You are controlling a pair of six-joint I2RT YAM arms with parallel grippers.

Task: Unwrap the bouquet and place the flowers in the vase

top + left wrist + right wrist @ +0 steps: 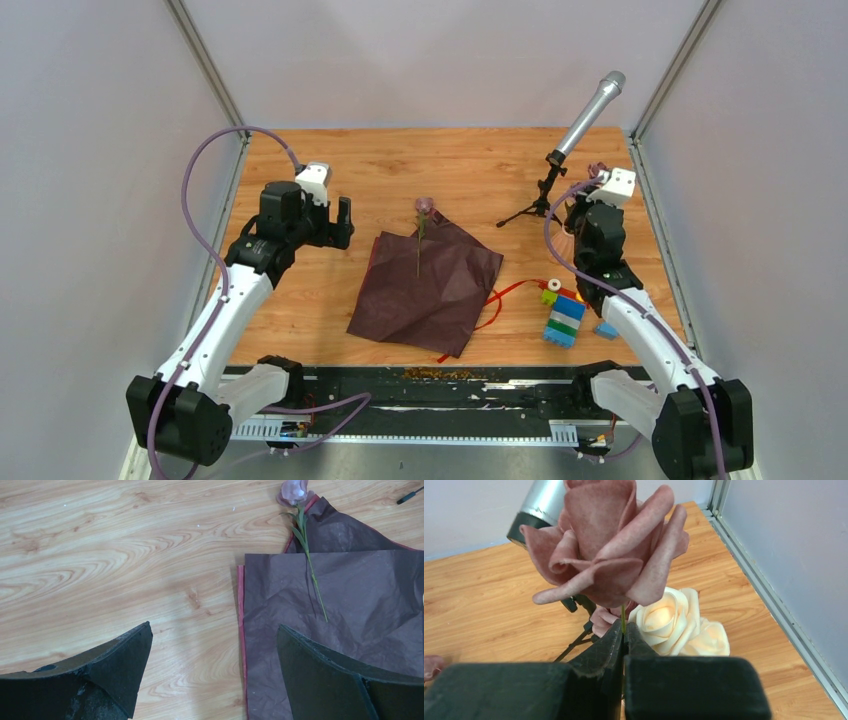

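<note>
- The left end effector (214, 627) is hovering over bare desk (470, 165) just left of the paper. Its jaws are wide apart and holding nothing, apparently standing by for the next pick.
- The paper (425, 285) is lying opened flat mid-desk, so the unwrapping looks done. Its red ribbon (510, 292) is trailing loose off the right edge.
- A loose rose (420, 240) is lying on the paper's far part, with its head just past the edge and its stem pointing back toward the arms. It is exposed and easy to pinch, and is likely the next to go.
- Bricks (563, 315) and a microphone (588, 112) are standing on the right, taking no part.
- The right end effector (624, 635) is clamped on the thin stem of a mauve rose (609, 545) at the far right, by the microphone stand. It is gripping just under the head, keeping the flower upright.
- Cream roses (674, 622) are sitting just below and behind it, probably in the vase, which is mostly hidden. The mauve rose seems to be going in beside them.
</note>
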